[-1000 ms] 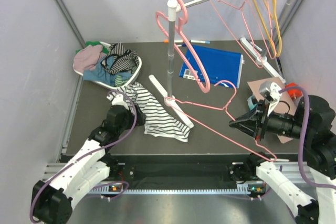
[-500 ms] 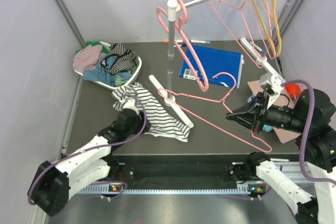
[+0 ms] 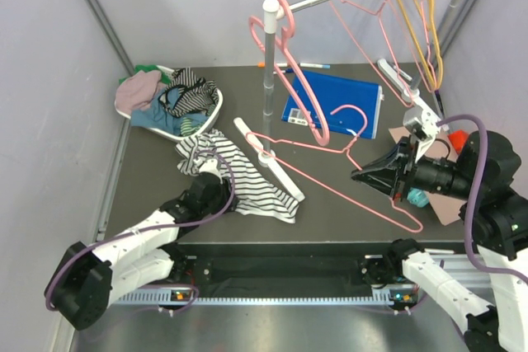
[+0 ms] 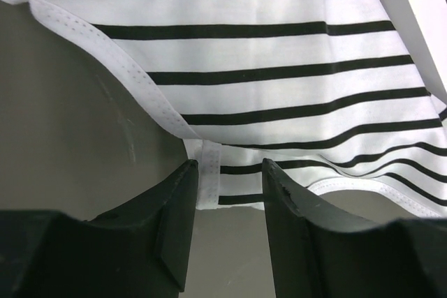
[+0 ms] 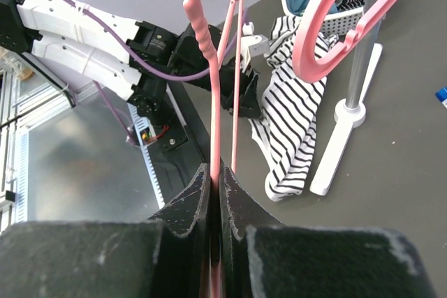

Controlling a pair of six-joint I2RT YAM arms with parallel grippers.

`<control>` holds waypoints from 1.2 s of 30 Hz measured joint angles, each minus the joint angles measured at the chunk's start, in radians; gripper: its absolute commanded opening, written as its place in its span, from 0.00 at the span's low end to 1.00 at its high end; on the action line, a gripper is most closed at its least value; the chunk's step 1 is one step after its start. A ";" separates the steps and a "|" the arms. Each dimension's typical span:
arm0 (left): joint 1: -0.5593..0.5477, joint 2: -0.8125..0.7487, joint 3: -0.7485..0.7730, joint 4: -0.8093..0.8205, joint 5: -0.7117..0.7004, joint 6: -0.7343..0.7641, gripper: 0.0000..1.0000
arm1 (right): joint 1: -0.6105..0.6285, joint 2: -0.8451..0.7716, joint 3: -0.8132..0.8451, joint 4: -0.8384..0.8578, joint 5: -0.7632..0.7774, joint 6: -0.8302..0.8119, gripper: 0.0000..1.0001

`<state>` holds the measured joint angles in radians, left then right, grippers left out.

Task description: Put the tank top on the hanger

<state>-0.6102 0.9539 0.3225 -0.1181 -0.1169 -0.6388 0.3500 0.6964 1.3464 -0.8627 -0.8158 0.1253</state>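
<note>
White, thin-black-striped soft tank top lay rumpled on the dark tabletop; left pincer stood apart at its hem; right pincer, at three o'clock, clamped the thin pink wire hanger.

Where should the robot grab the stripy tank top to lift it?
Grab the stitched hem at its near edge. The tank top lies flat on the table, so come in low from the near left side. There the left gripper has its open fingers on either side of that hem.
</note>
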 measured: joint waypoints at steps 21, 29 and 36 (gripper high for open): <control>-0.059 0.057 -0.002 -0.002 -0.005 -0.044 0.00 | 0.106 0.110 0.057 0.051 0.094 0.021 0.00; -0.060 0.008 -0.002 -0.027 -0.031 -0.044 0.00 | 0.603 0.243 0.129 0.105 0.407 0.041 0.00; -0.060 -0.143 0.010 -0.121 -0.072 -0.044 0.00 | 0.771 0.322 0.080 0.185 0.696 0.079 0.00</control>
<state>-0.6697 0.8108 0.3328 -0.2390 -0.1894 -0.6830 1.1206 1.0180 1.4269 -0.6777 -0.1196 0.2043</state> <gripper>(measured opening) 0.011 0.022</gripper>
